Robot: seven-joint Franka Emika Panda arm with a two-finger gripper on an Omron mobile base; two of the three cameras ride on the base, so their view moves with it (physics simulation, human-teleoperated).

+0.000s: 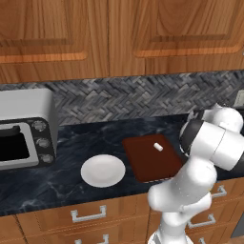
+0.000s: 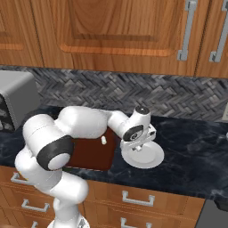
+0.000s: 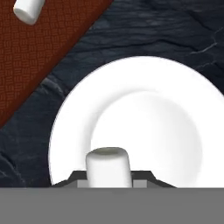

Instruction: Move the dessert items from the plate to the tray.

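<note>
A small white marshmallow-like dessert item [image 3: 108,165] stands upright between my fingertips, over the near rim of the round white plate [image 3: 175,131]. My gripper [image 3: 108,177] is shut on it. In the right base view the gripper [image 2: 139,148] points down over the plate [image 2: 153,159], which lies right of the dark reddish-brown tray [image 2: 89,156]. A second dessert item [image 2: 103,140] lies on the tray [image 1: 150,164], also seen as a white piece [image 1: 158,147] and in the hand view's top left corner [image 3: 27,9] on the tray [image 3: 39,52].
A bare white plate [image 1: 102,170] lies left of the tray on the dark marble counter [image 1: 71,143]. A silver toaster oven [image 1: 24,128] stands at the far left. Wooden wall cabinets [image 1: 119,33] hang above, and drawers [image 2: 138,200] run below the counter edge.
</note>
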